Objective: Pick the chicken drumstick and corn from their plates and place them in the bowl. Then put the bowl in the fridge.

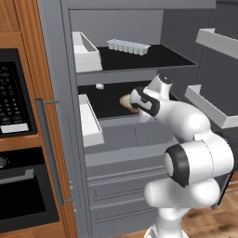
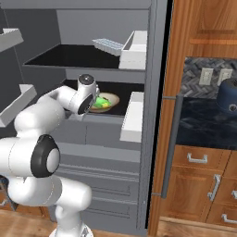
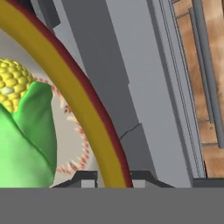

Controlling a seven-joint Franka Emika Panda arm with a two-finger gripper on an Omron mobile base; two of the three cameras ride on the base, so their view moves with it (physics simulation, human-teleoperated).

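The tan-rimmed round bowl (image 1: 125,102) is largely hidden behind the end effector; the green-husked yellow corn (image 3: 22,131) is cropped at the left edge.

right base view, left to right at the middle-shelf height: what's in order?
Door rack → robot wrist with the pincer open astride the bowl's rim → bowl holding the corn → white bin → fridge door handle → dark blue pot on the counter.

The tan-rimmed bowl (image 2: 110,100) sits mid-frame on the open fridge's (image 2: 106,139) dark middle shelf, green-husked corn (image 2: 101,102) inside it.
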